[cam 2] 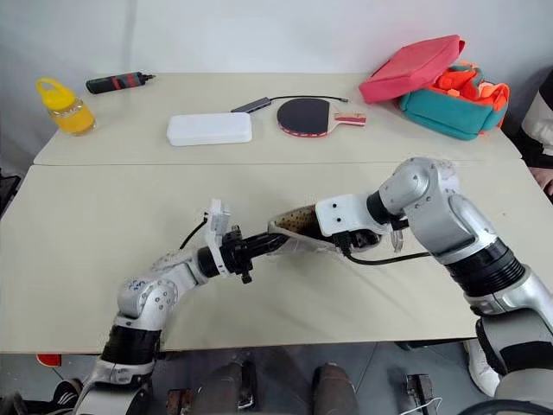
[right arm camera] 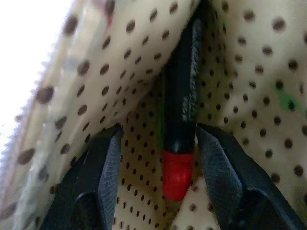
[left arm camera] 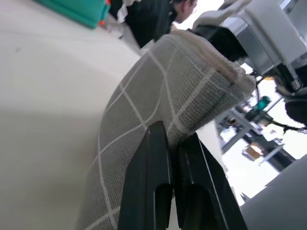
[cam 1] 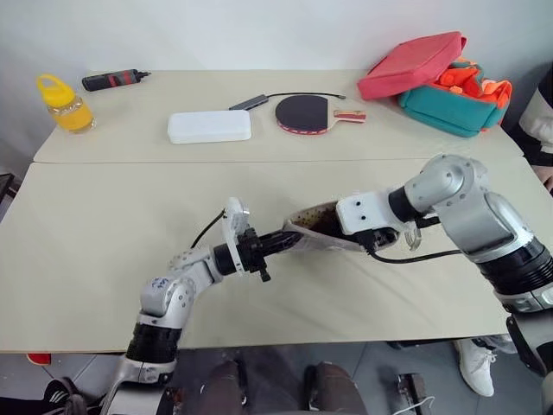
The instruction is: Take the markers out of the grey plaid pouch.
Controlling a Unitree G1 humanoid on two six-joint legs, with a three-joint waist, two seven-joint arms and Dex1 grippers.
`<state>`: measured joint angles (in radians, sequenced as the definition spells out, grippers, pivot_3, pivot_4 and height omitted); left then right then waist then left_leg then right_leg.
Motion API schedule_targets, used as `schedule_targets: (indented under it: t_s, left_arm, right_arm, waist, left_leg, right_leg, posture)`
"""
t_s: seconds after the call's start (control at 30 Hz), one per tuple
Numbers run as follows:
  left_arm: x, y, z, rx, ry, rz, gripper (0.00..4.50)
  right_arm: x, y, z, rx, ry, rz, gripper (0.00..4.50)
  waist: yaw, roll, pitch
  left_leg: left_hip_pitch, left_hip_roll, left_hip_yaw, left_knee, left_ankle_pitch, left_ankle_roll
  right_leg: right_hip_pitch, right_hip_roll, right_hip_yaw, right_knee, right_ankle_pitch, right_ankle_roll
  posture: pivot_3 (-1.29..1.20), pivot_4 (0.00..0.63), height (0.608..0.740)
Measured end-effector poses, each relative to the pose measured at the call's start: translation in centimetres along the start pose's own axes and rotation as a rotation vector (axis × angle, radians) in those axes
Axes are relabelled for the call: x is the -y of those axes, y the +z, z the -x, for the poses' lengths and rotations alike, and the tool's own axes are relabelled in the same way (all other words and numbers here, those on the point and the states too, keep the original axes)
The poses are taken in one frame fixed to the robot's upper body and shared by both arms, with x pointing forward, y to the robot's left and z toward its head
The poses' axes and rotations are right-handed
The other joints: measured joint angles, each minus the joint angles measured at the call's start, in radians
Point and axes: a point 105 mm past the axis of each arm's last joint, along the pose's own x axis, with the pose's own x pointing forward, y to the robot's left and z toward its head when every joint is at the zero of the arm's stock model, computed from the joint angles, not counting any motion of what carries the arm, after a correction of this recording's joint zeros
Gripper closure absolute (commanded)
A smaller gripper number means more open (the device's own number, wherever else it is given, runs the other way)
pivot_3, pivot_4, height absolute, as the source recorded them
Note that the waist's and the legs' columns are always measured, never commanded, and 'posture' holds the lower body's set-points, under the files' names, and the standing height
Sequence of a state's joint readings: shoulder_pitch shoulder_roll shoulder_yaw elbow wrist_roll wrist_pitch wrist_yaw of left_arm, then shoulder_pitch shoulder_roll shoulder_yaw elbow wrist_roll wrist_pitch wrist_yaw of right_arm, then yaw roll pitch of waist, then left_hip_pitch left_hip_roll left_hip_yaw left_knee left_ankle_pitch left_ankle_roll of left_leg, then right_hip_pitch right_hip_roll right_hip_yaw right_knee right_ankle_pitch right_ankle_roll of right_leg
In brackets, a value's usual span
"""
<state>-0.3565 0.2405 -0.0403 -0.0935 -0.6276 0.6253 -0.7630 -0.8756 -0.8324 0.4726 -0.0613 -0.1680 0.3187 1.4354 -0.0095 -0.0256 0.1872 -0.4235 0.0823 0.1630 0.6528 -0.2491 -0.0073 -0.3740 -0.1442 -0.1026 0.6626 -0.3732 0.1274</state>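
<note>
From the head camera, the grey plaid pouch is held up over the near table between the two arms, its mouth toward the right gripper. In the left wrist view, the left gripper is clamped tight on the pouch's edge. In the right wrist view, the right gripper's fingers stand apart inside the polka-dot lining, flanking a dark marker with a red end, its lettering unreadable.

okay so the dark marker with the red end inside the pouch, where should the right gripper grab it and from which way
Grip the dark marker across its black barrel just above the red end, coming straight in through the grey plaid pouch's open mouth. It lies lengthwise between the right gripper's open fingers, and the lining crowds both sides.
</note>
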Motion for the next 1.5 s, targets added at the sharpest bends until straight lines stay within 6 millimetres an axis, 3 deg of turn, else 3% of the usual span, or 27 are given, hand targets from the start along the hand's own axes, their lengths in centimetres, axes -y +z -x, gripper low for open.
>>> schedule_targets:
  t_s: [0.2, 0.3, 0.43, 0.47, 0.7, 1.0, 1.2, 1.37, 1.5]
  left_arm:
    - [-0.6, 0.2, 0.2, 0.020, 0.026, -0.022, 4.50]
    - [-0.6, 0.3, 0.2, 0.020, 0.026, -0.025, 4.50]
    - [-0.5, 0.3, -0.1, 0.021, 0.017, -0.023, 4.50]
    - [-0.5, 0.3, -0.1, 0.021, 0.017, -0.025, 4.50]
    - [-0.7, 1.1, -0.1, 0.029, 0.028, -0.085, 4.50]
    - [-1.4, 4.0, 1.3, 0.088, 0.068, -0.234, 4.50]
    - [-1.4, 4.0, 1.8, 0.085, 0.078, -0.256, 4.50]
    - [-1.7, 2.6, 1.8, 0.011, 0.101, -0.296, 4.50]
    - [-0.6, 1.3, 1.9, -0.049, 0.032, -0.285, 4.50]
  right_arm:
    - [1.3, 0.2, -1.3, 0.021, -0.085, 0.051, 2.01]
    - [1.2, -0.1, -1.7, 0.021, -0.096, 0.055, 2.56]
    - [0.7, -0.4, -2.3, 0.031, -0.083, 0.045, 3.81]
    - [0.7, -0.4, -2.2, 0.034, -0.085, 0.039, 3.90]
    - [1.0, 0.3, -1.1, 0.077, -0.101, -0.006, 3.90]
    - [2.7, 1.8, 1.4, 0.237, -0.209, -0.092, 3.90]
    - [2.9, 1.8, 1.4, 0.263, -0.227, -0.126, 3.90]
    - [3.5, 1.9, 1.7, 0.264, -0.266, -0.118, 3.90]
    - [3.7, 0.2, 2.8, 0.187, -0.292, -0.140, 3.90]
  waist:
    - [-0.001, 0.000, 0.000]
    - [-0.001, 0.000, 0.000]
    - [-0.003, 0.000, 0.000]
    - [-0.003, 0.000, 0.000]
    - [0.002, 0.000, 0.000]
    - [0.005, 0.000, 0.000]
    - [0.005, 0.000, 0.000]
    - [0.005, 0.000, 0.000]
    - [0.006, 0.000, 0.000]
  left_leg:
    - [0.000, 0.000, 0.000, 0.002, 0.000, 0.000]
    - [0.000, 0.000, 0.000, 0.002, 0.000, 0.000]
    - [0.000, 0.000, 0.000, 0.002, 0.000, 0.000]
    - [0.000, 0.000, 0.000, 0.002, 0.000, 0.000]
    - [0.000, 0.000, 0.000, 0.001, 0.000, 0.000]
    - [0.000, 0.000, 0.000, 0.000, 0.000, 0.000]
    - [0.000, 0.000, 0.000, 0.000, 0.000, 0.000]
    - [0.000, 0.000, 0.000, 0.000, 0.000, 0.000]
    - [0.000, 0.000, 0.000, -0.002, 0.000, 0.000]
  right_leg:
    - [0.001, 0.000, 0.000, 0.000, 0.000, 0.000]
    - [0.002, 0.000, 0.000, 0.000, 0.000, 0.000]
    - [0.001, 0.000, 0.000, 0.000, 0.000, 0.000]
    - [0.001, 0.000, 0.000, 0.000, 0.000, 0.000]
    - [0.001, 0.000, 0.000, 0.000, 0.000, 0.000]
    - [0.001, 0.000, 0.000, -0.001, 0.000, 0.000]
    - [0.001, 0.000, 0.000, -0.001, 0.000, 0.000]
    - [0.000, 0.000, 0.000, 0.000, 0.000, 0.000]
    - [0.000, 0.000, 0.000, -0.001, 0.000, 0.000]
  posture:
    - [0.00, 0.150, 0.740]
    - [0.00, 0.150, 0.740]
    - [0.00, 0.150, 0.740]
    - [0.00, 0.150, 0.740]
    - [0.00, 0.150, 0.740]
    - [0.00, 0.150, 0.740]
    - [0.00, 0.150, 0.740]
    - [0.00, 0.150, 0.740]
    - [0.00, 0.150, 0.740]
